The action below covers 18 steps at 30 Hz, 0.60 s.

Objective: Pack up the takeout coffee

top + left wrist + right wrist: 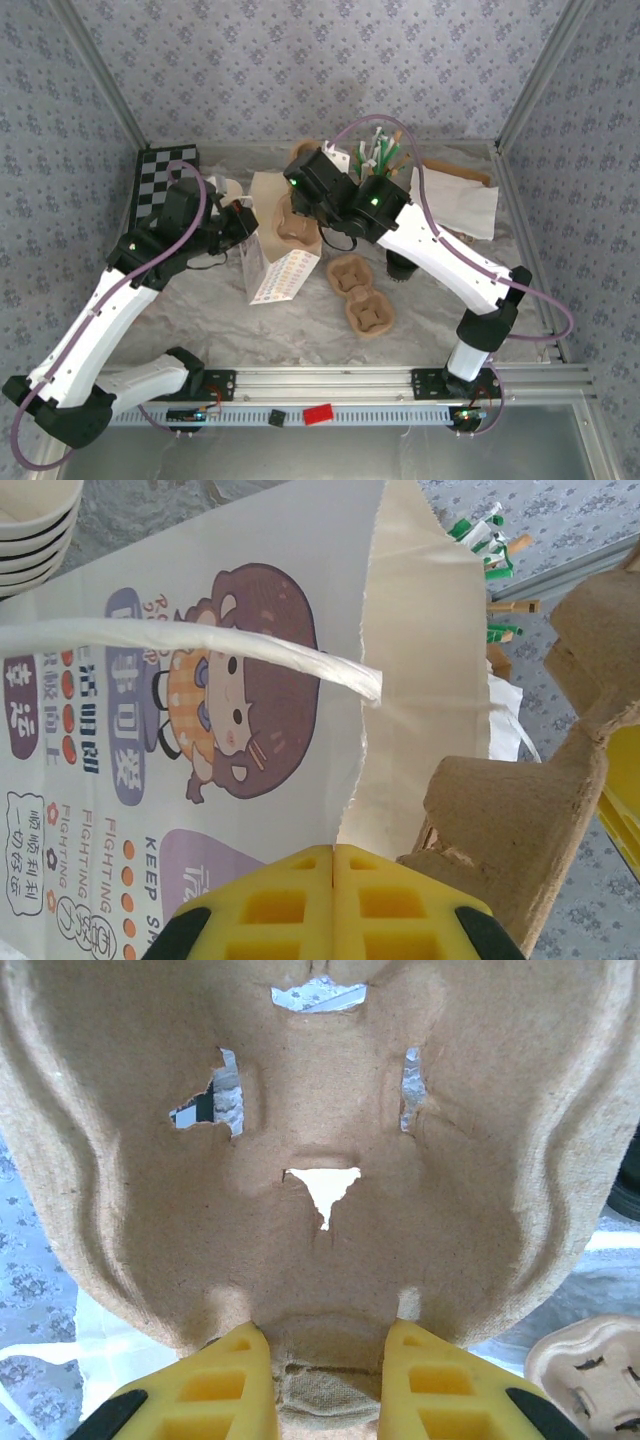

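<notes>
The left gripper is closed completely, and its fingers pinch the rim of the printed paper bag; the right gripper is closed partway on the edge of a pulp carrier, which it holds at the mouth of the bag. The coffee cup — only a dark shape, mostly hidden — stands on the table under the right forearm, near a second carrier.
</notes>
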{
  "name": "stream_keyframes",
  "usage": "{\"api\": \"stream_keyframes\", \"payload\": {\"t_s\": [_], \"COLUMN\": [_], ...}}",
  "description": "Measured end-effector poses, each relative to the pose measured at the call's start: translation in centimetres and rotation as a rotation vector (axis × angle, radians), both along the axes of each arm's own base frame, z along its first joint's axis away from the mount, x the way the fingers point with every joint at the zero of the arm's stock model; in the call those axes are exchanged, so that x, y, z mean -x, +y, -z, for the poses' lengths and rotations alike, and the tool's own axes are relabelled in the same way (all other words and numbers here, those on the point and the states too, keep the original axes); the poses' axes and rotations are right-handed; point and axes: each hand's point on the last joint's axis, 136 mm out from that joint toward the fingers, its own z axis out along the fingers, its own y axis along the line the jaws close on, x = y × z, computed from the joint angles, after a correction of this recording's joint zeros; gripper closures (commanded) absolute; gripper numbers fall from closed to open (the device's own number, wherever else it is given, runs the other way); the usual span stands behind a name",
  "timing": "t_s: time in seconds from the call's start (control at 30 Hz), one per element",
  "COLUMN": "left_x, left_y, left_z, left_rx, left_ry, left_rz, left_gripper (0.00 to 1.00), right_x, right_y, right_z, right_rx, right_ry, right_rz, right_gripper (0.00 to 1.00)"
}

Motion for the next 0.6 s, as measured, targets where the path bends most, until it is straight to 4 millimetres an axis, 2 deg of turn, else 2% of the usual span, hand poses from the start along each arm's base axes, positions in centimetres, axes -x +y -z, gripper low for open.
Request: {"api": "stream_keyframes", "payload": {"t_s": [0.47,0.6], "left_x": [-0.34,-0.33], "left_y": [0.41,0.03], "left_z": [0.09,0.33], "left_rx": [-0.012,-0.009], "left_ry": [-0.005,0.007], "left_rz": [-0.008,0.01], "left_gripper": [1.0,1.0], "right_x": [0.2,0.19], "right_y": [-0.35,-0.23], "right_z": [0.29,-0.65], "right_rx": [0.033,0.02], "right_ry": [0.004,-0.013], "right_rz": [-0.014,-0.022], "right_gripper": [0.77,0.77]}}
